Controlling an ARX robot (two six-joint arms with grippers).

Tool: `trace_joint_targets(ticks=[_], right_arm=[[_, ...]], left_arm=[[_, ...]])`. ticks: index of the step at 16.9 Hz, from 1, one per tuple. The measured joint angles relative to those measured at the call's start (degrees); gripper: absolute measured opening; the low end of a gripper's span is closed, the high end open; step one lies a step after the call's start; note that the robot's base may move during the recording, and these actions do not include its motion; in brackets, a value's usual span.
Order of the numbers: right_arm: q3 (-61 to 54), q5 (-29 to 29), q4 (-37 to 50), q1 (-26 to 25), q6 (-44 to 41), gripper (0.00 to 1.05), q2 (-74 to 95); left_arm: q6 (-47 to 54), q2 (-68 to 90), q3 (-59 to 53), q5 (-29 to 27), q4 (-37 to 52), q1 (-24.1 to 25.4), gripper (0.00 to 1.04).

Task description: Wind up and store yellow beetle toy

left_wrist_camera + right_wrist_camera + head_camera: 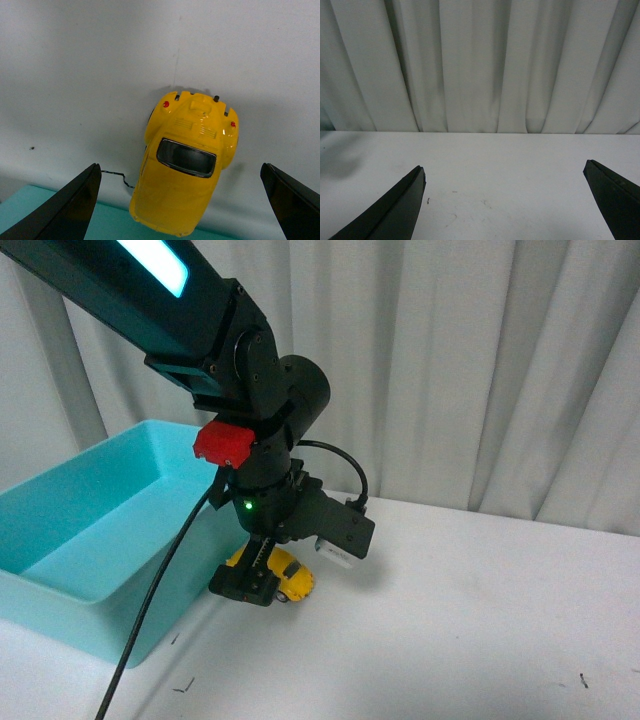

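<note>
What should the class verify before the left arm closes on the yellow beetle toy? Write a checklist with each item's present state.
1. The left gripper is open: ok.
2. The yellow beetle toy sits centred between its fingers: ok.
3. The toy's wheels are flat on the table: cannot tell, they are hidden.
4. The teal bin stands open beside the toy: ok.
5. The right gripper is open and holds nothing: ok.

Your front view: from body, facing far curtain (450, 360), looking down on worktop (480, 640). Your left wrist view: close above yellow beetle toy (182, 172), shared with front. Right wrist view: low, facing curtain.
</note>
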Motion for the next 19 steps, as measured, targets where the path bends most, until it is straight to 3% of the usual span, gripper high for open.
trace_joint_targets(ticks=[6,8,10,12,15,19], right_arm=[[0.0,0.0,0.0,0.0,0.0,0.98,0.0],[0.0,0.0,0.0,0.0,0.0,0.98,0.0],[0.0,0.0,0.0,0.0,0.0,0.98,0.0],[0.0,0.0,0.0,0.0,0.0,0.98,0.0],[0.0,0.0,0.0,0.0,0.0,0.98,0.0],[0.0,0.0,0.0,0.0,0.0,0.98,0.0]], left_arm=[[-0.3,3.2,2.9,0.5,-0.6,2.5,0.98],[0.3,3.6,3.0,1.2,-0.9,2.9,0.82],[2.1,3.9,3.1,1.9,-0.8,2.8,0.59],[4.8,3.9,3.5,2.4,-1.4,2.5,0.46],[13.7,3.0,3.6,6.1,-3.8,0.8,0.41],[9.1,-4.3,0.8,16.7,-8.0,-2.8,0.41]])
